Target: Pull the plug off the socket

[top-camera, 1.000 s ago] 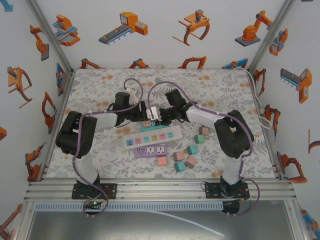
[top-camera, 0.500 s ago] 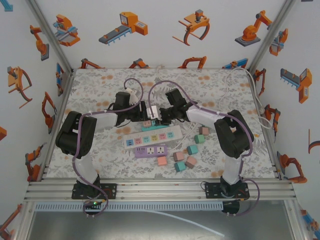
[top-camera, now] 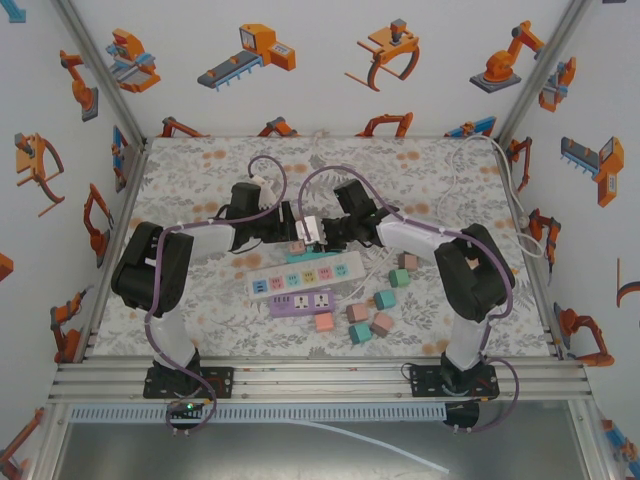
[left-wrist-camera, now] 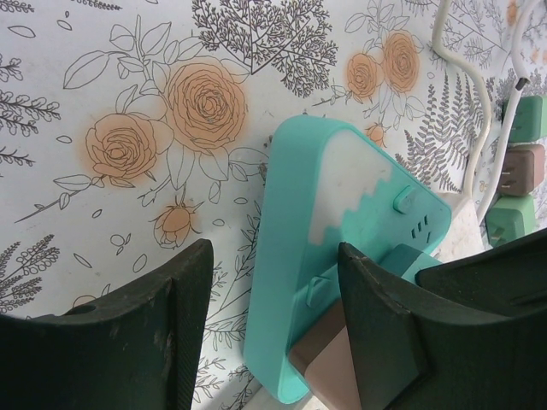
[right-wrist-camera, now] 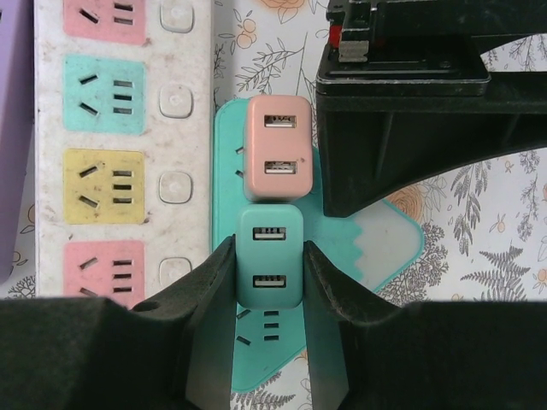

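Finds the teal plug (right-wrist-camera: 269, 256) seated in the teal socket strip (right-wrist-camera: 376, 235), butted against a pink plug (right-wrist-camera: 275, 158). Risks hauling the light strip up along with it on a straight pull, or tilting it into the pink plug if tugged askew. Sits pinched narrowly between the fingers of the right gripper (right-wrist-camera: 267, 254), squarely centred. Straddles the strip's end with the left gripper (left-wrist-camera: 273, 256) spread wide, contact unclear.

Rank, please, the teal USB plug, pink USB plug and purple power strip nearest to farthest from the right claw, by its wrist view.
1. Teal USB plug, inside the right claw.
2. Pink USB plug, just beyond.
3. Purple power strip, far left.
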Robot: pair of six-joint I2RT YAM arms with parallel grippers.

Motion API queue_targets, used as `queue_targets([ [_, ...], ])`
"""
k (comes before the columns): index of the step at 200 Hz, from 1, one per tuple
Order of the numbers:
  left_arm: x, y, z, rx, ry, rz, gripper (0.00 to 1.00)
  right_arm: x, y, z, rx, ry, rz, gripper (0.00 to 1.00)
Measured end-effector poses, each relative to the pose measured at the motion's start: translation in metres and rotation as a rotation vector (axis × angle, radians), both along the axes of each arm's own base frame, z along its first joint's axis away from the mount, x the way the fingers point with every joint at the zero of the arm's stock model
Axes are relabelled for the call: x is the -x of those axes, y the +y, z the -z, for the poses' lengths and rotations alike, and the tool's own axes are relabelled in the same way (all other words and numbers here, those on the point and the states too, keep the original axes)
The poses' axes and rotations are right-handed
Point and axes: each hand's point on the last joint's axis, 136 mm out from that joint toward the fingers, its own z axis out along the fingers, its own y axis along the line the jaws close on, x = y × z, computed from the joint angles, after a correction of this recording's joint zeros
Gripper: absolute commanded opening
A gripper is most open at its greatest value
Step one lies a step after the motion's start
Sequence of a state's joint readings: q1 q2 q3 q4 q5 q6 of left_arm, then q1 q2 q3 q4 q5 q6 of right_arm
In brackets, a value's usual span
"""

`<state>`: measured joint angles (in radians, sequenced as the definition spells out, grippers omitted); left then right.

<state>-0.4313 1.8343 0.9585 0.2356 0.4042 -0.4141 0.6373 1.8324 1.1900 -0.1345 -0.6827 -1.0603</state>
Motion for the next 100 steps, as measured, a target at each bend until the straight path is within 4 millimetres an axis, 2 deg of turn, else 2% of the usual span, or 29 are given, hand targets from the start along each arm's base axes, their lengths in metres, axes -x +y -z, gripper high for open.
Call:
queue_targets([
  [38,0.0,-0.003,0.001,0.004,0.01,0.025,0.6,0.001,-0.001,0.0,-0.005,0.011,0.002,0.16],
  [74,0.004,-0.02,0.004,0.063,0.025,0.126,0.62,0.001,-0.002,-0.004,-0.033,0.054,0.007,0.15],
  [100,0.003,-0.028,0.005,0.089,0.035,0.159,0.56,0.003,-0.001,-0.005,-0.043,0.065,0.001,0.15],
])
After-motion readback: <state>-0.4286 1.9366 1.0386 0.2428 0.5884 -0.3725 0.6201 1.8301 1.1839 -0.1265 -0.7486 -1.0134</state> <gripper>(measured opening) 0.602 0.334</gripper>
